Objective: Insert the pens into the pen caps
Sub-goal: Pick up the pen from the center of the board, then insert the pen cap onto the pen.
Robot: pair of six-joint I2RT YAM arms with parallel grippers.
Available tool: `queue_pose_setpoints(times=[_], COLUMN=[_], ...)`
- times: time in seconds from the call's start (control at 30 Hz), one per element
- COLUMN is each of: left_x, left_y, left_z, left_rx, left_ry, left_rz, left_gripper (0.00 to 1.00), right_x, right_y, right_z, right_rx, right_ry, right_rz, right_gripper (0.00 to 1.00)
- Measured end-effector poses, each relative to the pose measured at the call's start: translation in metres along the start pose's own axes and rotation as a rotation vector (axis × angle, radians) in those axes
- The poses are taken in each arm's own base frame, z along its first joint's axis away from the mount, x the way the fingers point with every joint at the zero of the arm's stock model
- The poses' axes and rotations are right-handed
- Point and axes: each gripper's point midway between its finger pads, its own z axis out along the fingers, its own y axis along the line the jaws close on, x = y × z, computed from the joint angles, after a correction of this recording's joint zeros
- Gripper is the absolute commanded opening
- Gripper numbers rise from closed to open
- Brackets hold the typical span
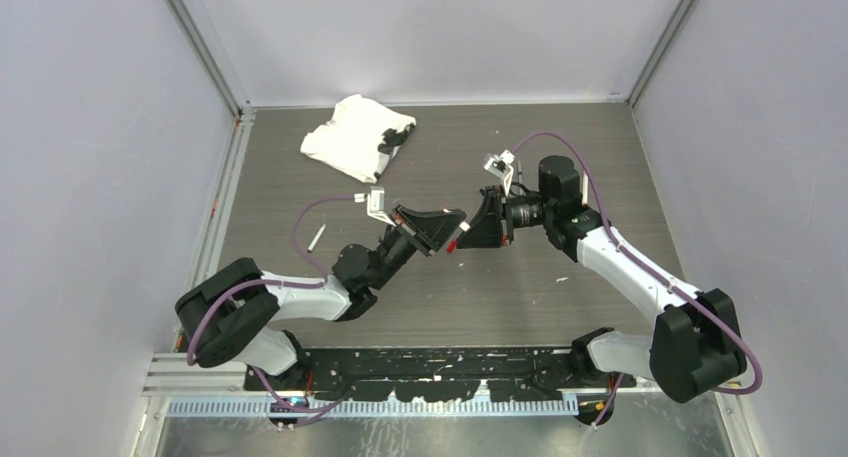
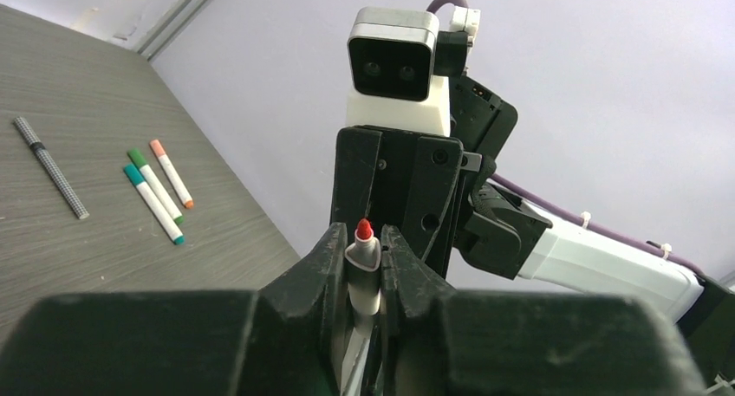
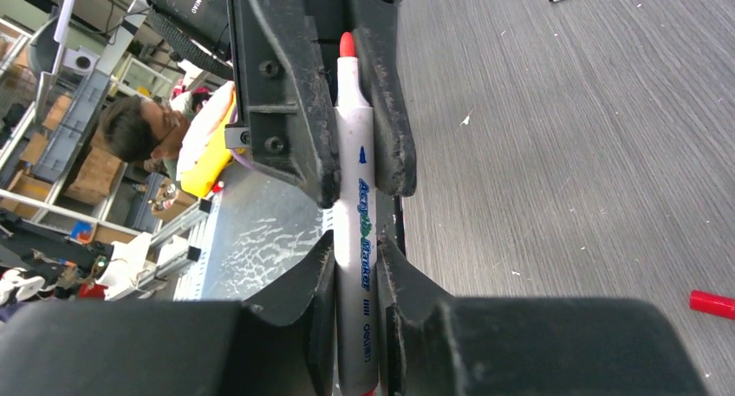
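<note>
From above, my left fingers [image 1: 450, 233] and right fingers [image 1: 474, 229] meet on one red marker [image 1: 455, 245]; my left wrist shows it uncapped and pinched, three apparently capped markers [image 2: 158, 191] lying off left; my right wrist shows me clamping its barrel, the red cap [image 3: 712, 303] not yet on, loose on the table [image 3: 563, 153] rightward.

middle's plugged: the left gripper [image 2: 363, 240] and right gripper [image 3: 355, 256] sit nose to nose, both pinched on one white marker pen with a red tip [image 3: 355, 205], so nothing passes between them. there's an open run of grey wood-grain tabletop [image 1: 520, 302] in front. a crumpled white cloth [image 1: 350, 137] takes the back left, a loose white pen [image 1: 316, 237] lies left of the grippers, and a small red cap [image 3: 712, 303] sits near the right one. a dark grey pen [image 2: 50, 166] and three capped white pens [image 2: 154, 205] lie side by side further out. pale walls [image 1: 100, 177] close three sides.
</note>
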Motion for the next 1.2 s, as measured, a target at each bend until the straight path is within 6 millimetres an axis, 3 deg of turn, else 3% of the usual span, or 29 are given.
queue_pose_setpoints(times=[0.07, 0.17, 0.27, 0.4, 0.47, 0.67, 0.77, 1.03, 1.2], left_x=[-0.001, 0.000, -0.002, -0.022, -0.036, -0.047, -0.032, 0.031, 0.049], left_y=[0.000, 0.011, 0.022, 0.019, 0.012, 0.008, 0.027, 0.096, 0.126], left_z=[0.000, -0.008, -0.029, -0.053, -0.061, -0.071, -0.079, -0.082, -0.076], left_rx=[-0.003, -0.044, -0.099, -0.155, -0.192, -0.271, -0.325, -0.484, -0.560], left_ry=[-0.006, -0.009, -0.003, -0.005, 0.011, 0.101, 0.204, 0.539, 0.657], left_rz=[-0.002, 0.007, 0.019, 0.072, 0.127, 0.275, 0.340, 0.421, 0.448], left_gripper=[0.46, 0.60, 0.67, 0.76, 0.79, 0.85, 0.85, 0.84, 0.72], right_x=[0.000, -0.001, -0.002, -0.001, -0.001, -0.001, -0.002, -0.005, -0.006], right_y=[0.000, 0.001, -0.002, -0.012, -0.017, -0.025, -0.027, -0.032, -0.031], right_z=[0.000, -0.002, -0.007, -0.016, -0.020, -0.031, -0.035, -0.043, -0.044], right_rx=[0.000, 0.007, 0.025, 0.072, 0.097, 0.164, 0.183, 0.218, 0.221], right_ry=[0.007, 0.026, 0.035, 0.030, 0.032, 0.031, 0.027, 0.012, 0.009], right_rz=[-0.006, -0.011, -0.016, -0.012, -0.015, -0.048, -0.058, -0.065, -0.073], right_gripper=[0.01, 0.01, 0.01, 0.01, 0.01, 0.01, 0.01, 0.01, 0.01])
